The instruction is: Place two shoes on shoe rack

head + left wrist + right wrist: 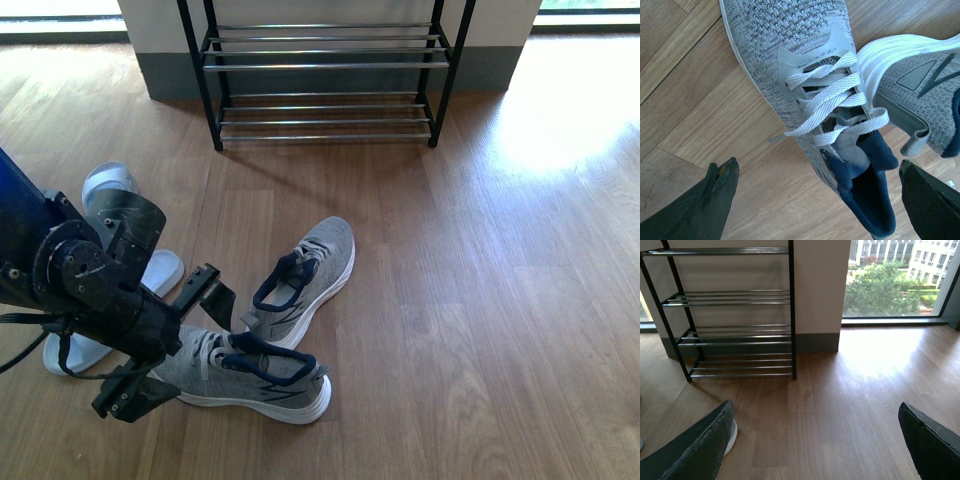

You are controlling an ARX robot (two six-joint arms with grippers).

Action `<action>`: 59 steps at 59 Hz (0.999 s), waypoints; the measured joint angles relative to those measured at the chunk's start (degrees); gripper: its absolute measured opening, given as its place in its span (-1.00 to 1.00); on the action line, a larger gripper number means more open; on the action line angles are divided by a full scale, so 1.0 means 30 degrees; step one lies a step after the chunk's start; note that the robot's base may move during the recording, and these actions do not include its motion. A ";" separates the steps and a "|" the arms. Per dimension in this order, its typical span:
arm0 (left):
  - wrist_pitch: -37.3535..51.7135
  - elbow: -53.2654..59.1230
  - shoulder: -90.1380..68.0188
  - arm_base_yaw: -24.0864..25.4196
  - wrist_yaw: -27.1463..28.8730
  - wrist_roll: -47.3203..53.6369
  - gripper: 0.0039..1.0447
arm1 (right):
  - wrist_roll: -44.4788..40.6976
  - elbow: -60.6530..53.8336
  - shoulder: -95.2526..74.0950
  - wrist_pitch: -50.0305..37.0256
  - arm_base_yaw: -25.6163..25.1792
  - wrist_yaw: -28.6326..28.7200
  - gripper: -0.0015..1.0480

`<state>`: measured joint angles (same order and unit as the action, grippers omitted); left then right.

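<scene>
Left pincer: my left gripper (pixel 172 345) is spread wide, low over the wooden floor (pixel 480 300), gripping nothing.
Near shoe: a grey knit lace-up sneaker with a white sole (pixel 255 378) lies on its sole. Its laced middle (pixel 830 100) sits between the two fingers (pixel 715 200), and I see no contact.
Second sneaker: the matching grey sneaker (pixel 310 268) lies just behind, its heel end against the first.
Slides: the pale blue rubber slides (pixel 108 185) lie beside my left arm, partly hidden.
Rack: the black-framed shoe rack with chrome bars (pixel 325 65) stands by the wall, well apart from the shoes.
Right pincer: my right gripper (pixel 815 412) is wide open and faces the rack.
</scene>
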<state>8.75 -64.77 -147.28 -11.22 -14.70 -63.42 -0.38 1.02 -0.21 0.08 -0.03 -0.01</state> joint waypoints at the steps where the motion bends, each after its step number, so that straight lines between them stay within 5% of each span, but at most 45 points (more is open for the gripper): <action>1: -0.0058 -0.0080 -0.0073 -0.0015 -0.0066 -0.0015 0.83 | 0.0000 0.0000 0.0000 0.0000 0.0000 0.0007 0.82; 36: -0.0896 -0.4211 -0.4481 -0.1195 -0.0590 -0.0321 0.82 | -0.0007 0.0000 0.0000 0.0000 0.0000 0.0007 0.82; 59: -0.0889 -0.4656 -0.4794 -0.1377 -0.0481 -0.0219 -0.26 | 0.0000 0.0000 0.0000 0.0000 0.0000 0.0007 0.82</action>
<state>6.09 -78.74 -161.66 -15.35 -16.14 -64.07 -0.38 1.02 -0.21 0.08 -0.03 0.01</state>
